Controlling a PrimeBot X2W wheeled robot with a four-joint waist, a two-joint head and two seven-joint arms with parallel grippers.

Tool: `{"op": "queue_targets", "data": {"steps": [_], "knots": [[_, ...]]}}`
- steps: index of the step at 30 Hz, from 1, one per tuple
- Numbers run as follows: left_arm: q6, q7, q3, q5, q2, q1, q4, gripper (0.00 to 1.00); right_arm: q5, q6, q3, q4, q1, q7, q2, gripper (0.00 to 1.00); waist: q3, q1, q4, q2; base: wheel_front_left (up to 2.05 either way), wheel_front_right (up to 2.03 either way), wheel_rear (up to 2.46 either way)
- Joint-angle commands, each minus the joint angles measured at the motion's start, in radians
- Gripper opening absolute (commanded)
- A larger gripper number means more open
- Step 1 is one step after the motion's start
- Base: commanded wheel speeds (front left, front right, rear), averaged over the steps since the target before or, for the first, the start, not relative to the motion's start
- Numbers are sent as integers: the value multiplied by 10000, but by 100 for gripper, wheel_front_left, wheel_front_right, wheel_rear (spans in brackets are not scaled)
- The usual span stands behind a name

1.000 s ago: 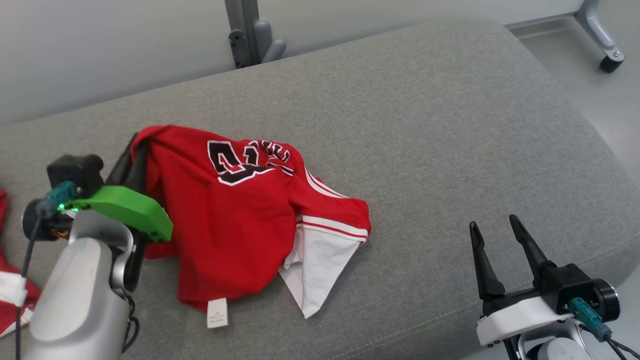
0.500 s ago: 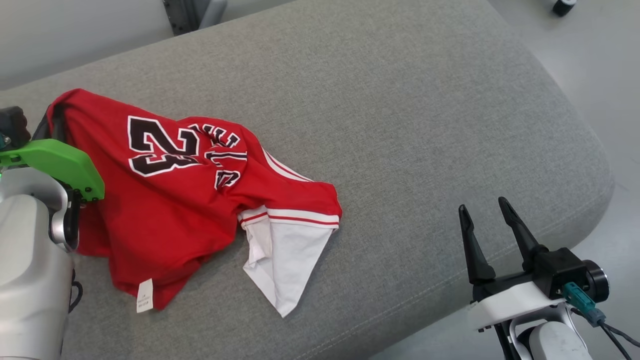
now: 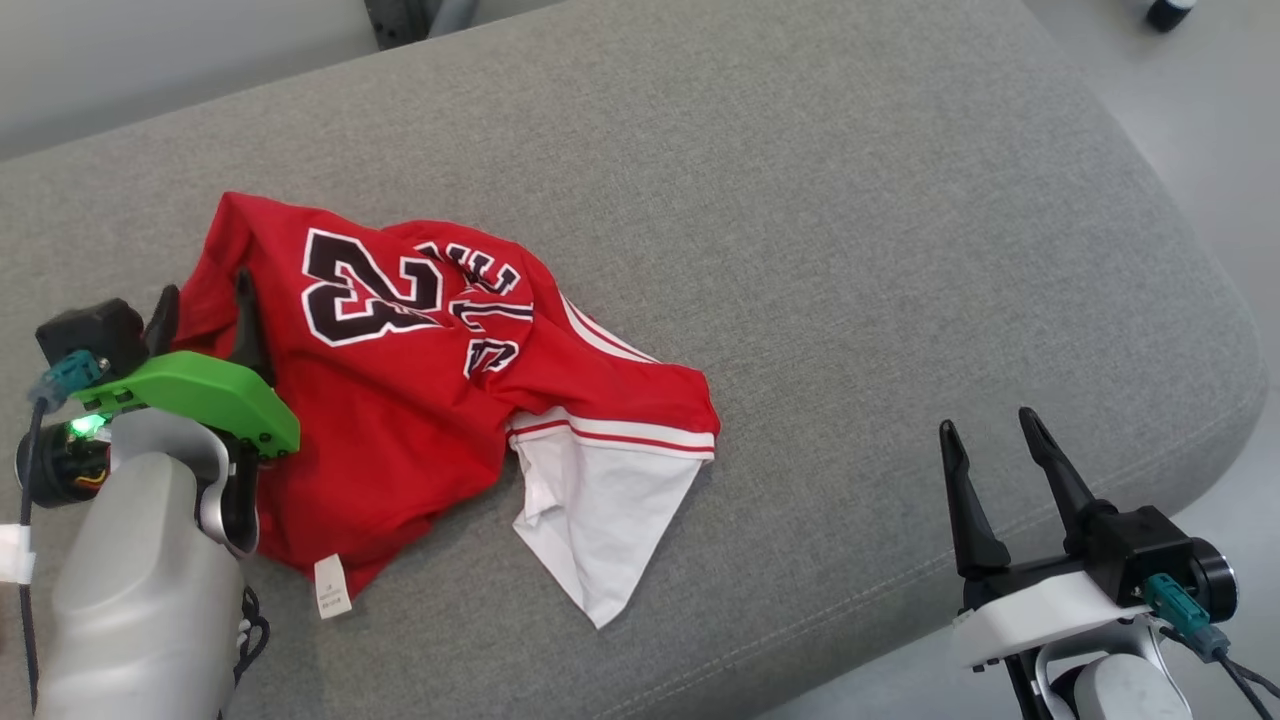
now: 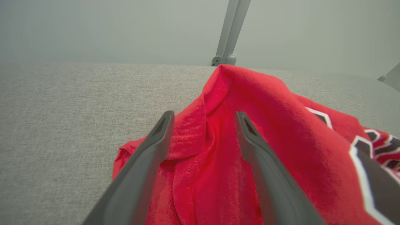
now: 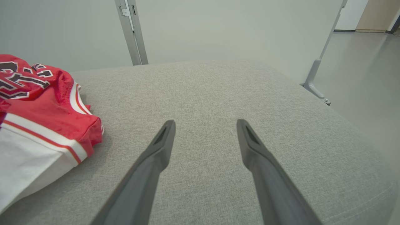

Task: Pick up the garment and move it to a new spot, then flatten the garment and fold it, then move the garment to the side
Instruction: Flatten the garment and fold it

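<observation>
The garment [image 3: 420,400] is a red jersey with a dark number and white trim. It lies crumpled on the grey cushion [image 3: 850,250], a white panel spilling out toward the front. My left gripper [image 3: 203,300] stands open at the garment's left edge. In the left wrist view the left gripper [image 4: 204,115] has its fingers apart on either side of a raised red fold of the garment [image 4: 281,131], gripping nothing. My right gripper [image 3: 987,425] is open near the cushion's front right edge, well clear of the garment. The right wrist view shows the right gripper [image 5: 206,123] over bare cushion, the garment [image 5: 40,106] at far left.
The cushion drops off to pale floor [image 3: 1230,130] on the right and in front. A grey metal post [image 4: 229,31] rises behind the cushion. A slanted frame leg [image 5: 315,78] stands on the floor to its right. Grey fabric stretches between the garment and my right gripper.
My left gripper has opened and let go of the garment's left edge, and the lifted fabric has settled onto the cushion. The head camera has shifted; the right gripper stays open.
</observation>
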Motion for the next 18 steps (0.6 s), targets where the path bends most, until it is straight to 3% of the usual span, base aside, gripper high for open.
{"op": "queue_targets", "data": {"steps": [1, 10, 18], "knots": [[-12, -91, 51, -78, -73, 279, -110, 100, -139, -7, 9, 23, 159, -31, -26, 100, -731, -1, 634, 83, 0, 0, 0], [-121, 270, 88, -575, -425, 2032, -1129, 100, -306, -7, -219, -52, 472, -31, -21, 100, -1298, -1, 1220, 83, 0, 0, 0], [-51, 821, 290, -1195, -561, 3535, -1843, 100, -266, -7, -117, -40, 481, -31, -24, 100, -1236, -1, 1319, 83, 0, 0, 0]]}}
